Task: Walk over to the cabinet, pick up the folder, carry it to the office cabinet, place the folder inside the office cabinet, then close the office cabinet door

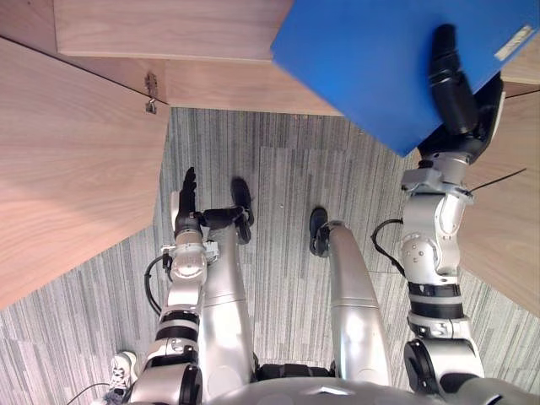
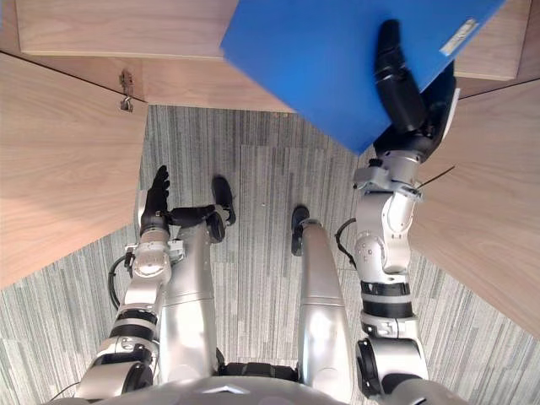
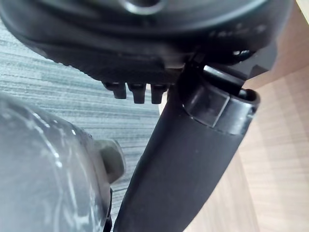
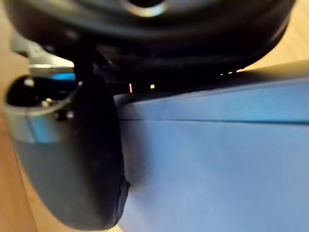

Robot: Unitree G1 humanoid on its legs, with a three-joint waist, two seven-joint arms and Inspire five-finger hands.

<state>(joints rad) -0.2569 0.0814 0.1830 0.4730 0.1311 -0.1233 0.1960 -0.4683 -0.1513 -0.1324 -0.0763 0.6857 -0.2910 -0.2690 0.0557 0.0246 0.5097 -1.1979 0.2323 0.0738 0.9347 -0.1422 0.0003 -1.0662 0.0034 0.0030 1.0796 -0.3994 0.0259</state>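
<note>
Two wooden panels flank the grey carpet floor (image 1: pixel 287 160): an angled cabinet door (image 1: pixel 67 169) at 9 o'clock and a second panel (image 1: pixel 510 228) at 3 o'clock. The office cabinet (image 1: pixel 169 34) front runs across 12 o'clock.

The blue folder (image 1: pixel 363 59) is held up at 1 o'clock, over the cabinet's edge. The right hand (image 1: pixel 453 93) pinches it, with the thumb pressed flat on the top face and the palm below the near edge.

The step in hand looks like bringing the folder into the cabinet. It would go best kept level and slid in edge first, clear of the door, with the pinch kept until a shelf bears the weight.

The left hand (image 1: pixel 187 198) hangs at 8 o'clock, fingers straight, holding nothing. A small metal fitting (image 1: pixel 151 93) sits at 11 o'clock on the door's seam.

The cabinet's inside cannot be made out. The folder's far corners are cut off, and how far the fingers reach beneath it is unclear.
</note>
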